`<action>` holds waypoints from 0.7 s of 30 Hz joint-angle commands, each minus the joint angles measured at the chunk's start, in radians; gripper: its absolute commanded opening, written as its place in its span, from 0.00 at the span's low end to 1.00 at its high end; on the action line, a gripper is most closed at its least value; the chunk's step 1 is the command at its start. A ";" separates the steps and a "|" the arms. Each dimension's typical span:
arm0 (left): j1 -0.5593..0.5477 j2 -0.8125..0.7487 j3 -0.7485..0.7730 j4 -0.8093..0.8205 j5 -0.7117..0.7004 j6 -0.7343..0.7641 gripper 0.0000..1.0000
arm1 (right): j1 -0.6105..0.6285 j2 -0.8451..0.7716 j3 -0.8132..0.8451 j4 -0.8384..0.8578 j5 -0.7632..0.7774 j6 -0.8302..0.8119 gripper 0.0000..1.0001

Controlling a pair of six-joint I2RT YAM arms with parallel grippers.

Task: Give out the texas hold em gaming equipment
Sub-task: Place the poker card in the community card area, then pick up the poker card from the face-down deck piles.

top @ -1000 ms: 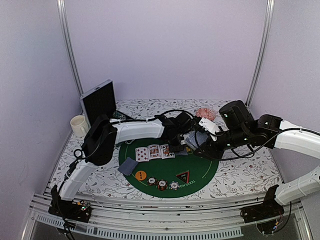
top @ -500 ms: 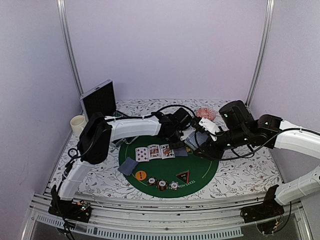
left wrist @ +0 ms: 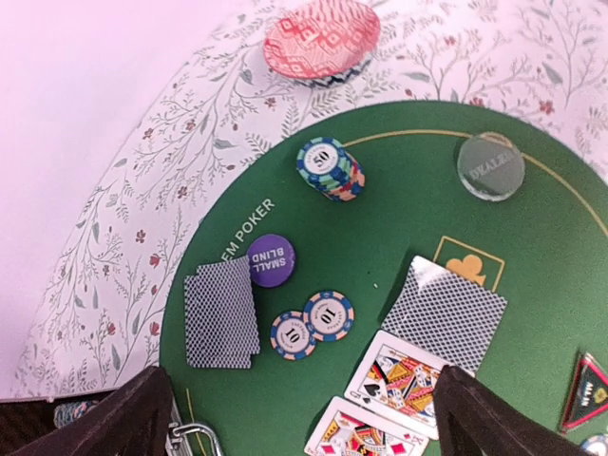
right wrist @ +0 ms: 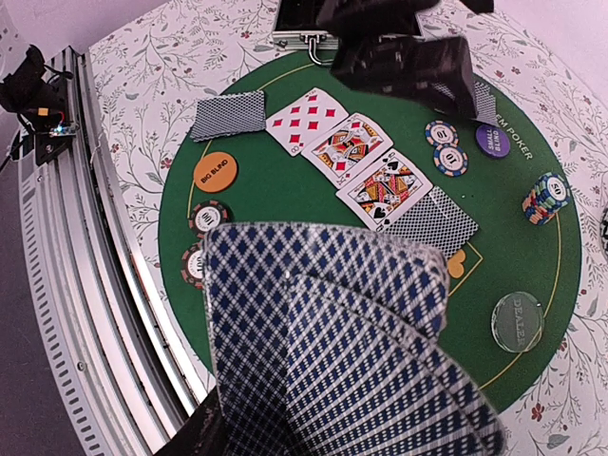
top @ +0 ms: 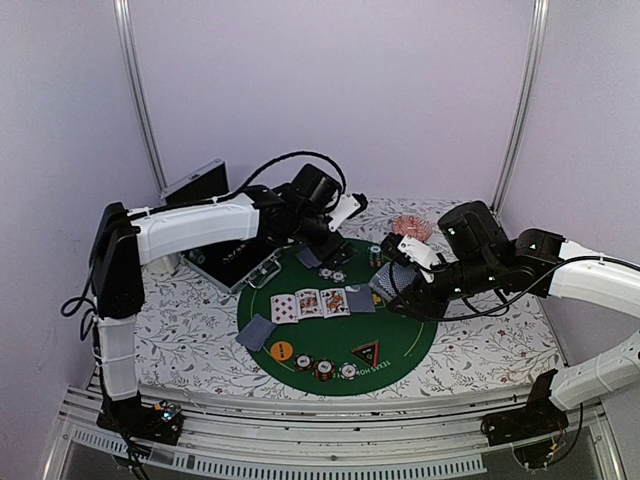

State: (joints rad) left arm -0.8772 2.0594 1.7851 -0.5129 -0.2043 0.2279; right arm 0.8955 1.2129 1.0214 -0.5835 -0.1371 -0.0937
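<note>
Green felt mat (top: pixel 400 332) on floral table (top: pixel 190 330), lilac walls (top: pixel 330 90); left gripper (left wrist: pixel 299 380) spread empty, right gripper (top: pixel 408 297) pinches cards (right wrist: pixel 332 332).

The round green felt mat (top: pixel 325 338) lies bare between face-up playing cards (top: pixel 311 303) and near striped poker chips (top: pixel 325 369); the white left arm (top: pixel 200 225) overhangs its far-left edge.

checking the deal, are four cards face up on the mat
No, three face-up cards show; the fourth card in the row lies face down.
</note>
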 commanded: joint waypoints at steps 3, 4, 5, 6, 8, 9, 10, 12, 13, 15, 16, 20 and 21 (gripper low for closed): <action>0.038 -0.247 -0.151 0.101 0.347 -0.207 0.97 | -0.005 -0.008 0.014 0.008 -0.013 0.006 0.48; 0.040 -0.286 -0.188 0.143 0.430 -0.223 0.96 | -0.005 -0.007 0.013 0.009 -0.013 0.006 0.48; 0.040 -0.321 -0.230 0.186 0.501 -0.242 0.96 | -0.005 -0.007 0.013 0.010 -0.013 0.005 0.48; 0.039 -0.352 -0.270 0.235 0.576 -0.263 0.95 | -0.005 -0.006 0.012 0.011 -0.013 0.005 0.48; 0.039 -0.397 -0.351 0.337 0.678 -0.318 0.95 | -0.006 -0.004 0.012 0.013 -0.013 0.004 0.48; 0.038 -0.409 -0.379 0.383 0.721 -0.345 0.96 | -0.005 -0.002 0.012 0.014 -0.013 0.003 0.48; 0.035 -0.410 -0.398 0.412 0.756 -0.370 0.98 | -0.005 -0.001 0.012 0.015 -0.015 0.002 0.48; 0.026 -0.392 -0.400 0.416 0.785 -0.381 0.98 | -0.004 0.002 0.014 0.018 -0.017 0.002 0.48; 0.019 -0.379 -0.394 0.409 0.786 -0.378 0.98 | -0.005 0.003 0.014 0.019 -0.019 0.000 0.48; 0.003 -0.356 -0.384 0.402 0.793 -0.366 0.98 | -0.006 0.001 0.015 0.020 -0.022 0.001 0.48; -0.009 -0.347 -0.380 0.403 0.801 -0.358 0.98 | -0.005 0.000 0.015 0.020 -0.022 0.002 0.48; -0.049 -0.314 -0.349 0.398 0.779 -0.328 0.98 | -0.004 -0.004 0.011 0.020 -0.022 0.004 0.48; -0.053 -0.304 -0.341 0.398 0.771 -0.328 0.98 | -0.005 -0.004 0.010 0.021 -0.024 0.006 0.48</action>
State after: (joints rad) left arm -0.8902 1.7245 1.4128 -0.1429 0.5465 -0.1089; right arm 0.8955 1.2129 1.0214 -0.5831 -0.1452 -0.0937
